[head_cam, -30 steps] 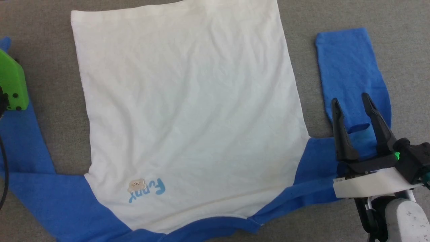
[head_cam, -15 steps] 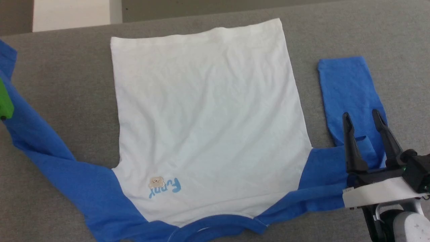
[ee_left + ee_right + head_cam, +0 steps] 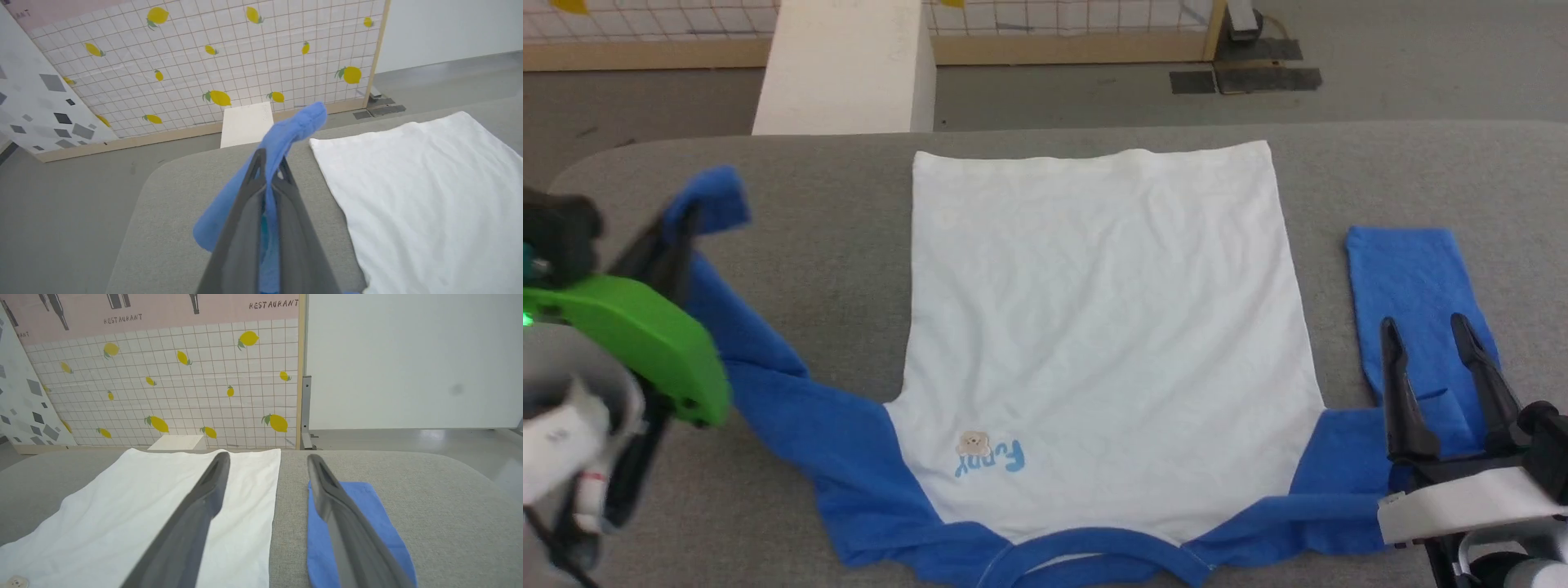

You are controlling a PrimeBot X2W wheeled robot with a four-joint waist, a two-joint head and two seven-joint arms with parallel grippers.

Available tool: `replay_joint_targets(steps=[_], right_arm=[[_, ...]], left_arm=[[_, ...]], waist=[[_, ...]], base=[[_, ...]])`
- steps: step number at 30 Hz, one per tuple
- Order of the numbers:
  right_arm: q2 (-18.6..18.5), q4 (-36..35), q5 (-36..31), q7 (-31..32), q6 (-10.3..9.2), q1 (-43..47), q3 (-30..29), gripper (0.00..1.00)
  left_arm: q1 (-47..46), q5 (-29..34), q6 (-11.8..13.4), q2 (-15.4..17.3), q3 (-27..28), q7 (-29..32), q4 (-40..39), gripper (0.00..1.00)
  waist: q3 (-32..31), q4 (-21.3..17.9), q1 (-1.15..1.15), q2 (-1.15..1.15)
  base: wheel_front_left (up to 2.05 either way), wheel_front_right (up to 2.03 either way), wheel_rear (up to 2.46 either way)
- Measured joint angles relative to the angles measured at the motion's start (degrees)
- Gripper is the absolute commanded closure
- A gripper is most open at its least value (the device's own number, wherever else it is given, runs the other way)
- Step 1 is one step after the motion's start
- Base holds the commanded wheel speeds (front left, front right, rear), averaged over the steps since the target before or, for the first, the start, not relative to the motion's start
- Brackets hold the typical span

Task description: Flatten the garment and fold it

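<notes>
Grey fabric covers the counter [image 3: 833, 204], and your garment [image 3: 1094, 327] lies across the middle of it, hem toward the far edge and blue collar [image 3: 1086, 543] at the near edge. The white body is spread out with only faint creases, so I'd judge the flattening largely done. The right sleeve [image 3: 1413, 269] lies bent, its cuff end pointing to the far edge and apart from the body. Your right fingers [image 3: 1401, 392] are spread wide above that sleeve toward the right edge, holding nothing. Your left fingers [image 3: 245, 228] are pressed together on the left sleeve [image 3: 768, 359] near its cuff, which is raised off the counter toward the left edge. No fold shows on the body yet. By my reading, both sleeves have to be laid across the white panel, and then the body itself has to be folded.
</notes>
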Motion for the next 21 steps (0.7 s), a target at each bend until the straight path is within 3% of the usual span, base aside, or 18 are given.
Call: replay_joint_targets(steps=[4,8,13,15,21], right_arm=[[0.03,-0.54,0.02,0.49,0.0,0.08,0.23,0.0],[0.05,-0.93,0.03,0.91,0.0,0.07,0.85,0.0],[0.12,-1.01,0.33,1.33,0.0,-0.04,2.02,0.0],[0.13,-1.0,0.38,1.57,0.0,-0.1,2.02,0.0],[0.12,-0.47,0.47,1.71,0.0,-0.57,2.49,0.0]], left_arm=[[-2.2,2.09,-2.35,-6.99,-9.79,0.07,-4.1,1.0],[-6.95,4.39,-4.94,-16.57,-20.0,-0.03,-2.45,1.0],[-9.4,6.33,-7.79,-29.16,-31.22,-1.91,7.73,1.0],[-9.88,6.9,-9.09,-32.63,-34.68,-2.64,12.91,1.0],[-11.14,8.61,-13.46,-38.34,-42.54,-4.16,28.21,1.0]], waist=[[-1.34,1.85,0.0,0.0],[-2.02,2.84,0.0,0.0],[-1.62,1.92,0.0,0.0],[-1.22,1.15,0.0,0.0],[-0.12,-1.88,0.0,0.0]], base=[[0.0,0.0,0.0],[0.0,0.0,0.0],[0.0,0.0,0.0],[0.0,0.0,0.0],[0.0,0.0,0.0]])
